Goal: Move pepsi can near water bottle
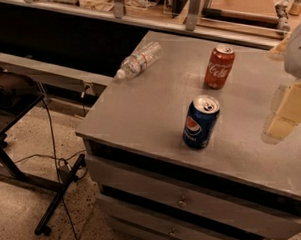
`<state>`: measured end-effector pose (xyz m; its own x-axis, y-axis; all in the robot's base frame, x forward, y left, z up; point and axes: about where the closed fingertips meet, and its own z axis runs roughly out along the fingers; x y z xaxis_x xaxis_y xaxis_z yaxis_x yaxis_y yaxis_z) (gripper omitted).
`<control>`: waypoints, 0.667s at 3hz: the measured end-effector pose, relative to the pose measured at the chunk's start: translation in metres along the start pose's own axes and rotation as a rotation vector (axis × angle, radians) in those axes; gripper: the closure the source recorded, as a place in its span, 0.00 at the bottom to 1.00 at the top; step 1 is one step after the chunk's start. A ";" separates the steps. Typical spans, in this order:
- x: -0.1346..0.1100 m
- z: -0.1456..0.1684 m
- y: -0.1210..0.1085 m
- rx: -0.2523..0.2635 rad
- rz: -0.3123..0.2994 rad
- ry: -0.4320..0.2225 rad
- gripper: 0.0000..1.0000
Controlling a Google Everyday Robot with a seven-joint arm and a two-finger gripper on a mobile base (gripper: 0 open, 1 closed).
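The pepsi can (201, 121) is dark blue with a round logo and a silver top. It stands upright near the front middle of the grey cabinet top (141, 106). The water bottle (139, 60) is clear with a white cap. It lies on its side at the far left corner of the top, cap pointing to the front left. My gripper (283, 118) hangs at the right edge of the view, over the top, to the right of the pepsi can and apart from it. It holds nothing that I can see.
A red Coca-Cola can (219, 67) stands upright behind the pepsi can. The cabinet has drawers (187, 201) in front. A dark stand with cables (19, 136) sits on the floor at left. A shelf rail (145, 19) runs along the back.
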<state>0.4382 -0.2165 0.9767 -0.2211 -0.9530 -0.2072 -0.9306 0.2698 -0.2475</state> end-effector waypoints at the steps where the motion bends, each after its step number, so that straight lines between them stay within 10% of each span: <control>1: 0.000 0.000 0.000 0.000 0.000 0.000 0.00; 2: -0.016 0.015 0.004 -0.045 -0.023 -0.038 0.00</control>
<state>0.4422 -0.1978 0.9649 -0.1891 -0.9526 -0.2384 -0.9477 0.2406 -0.2097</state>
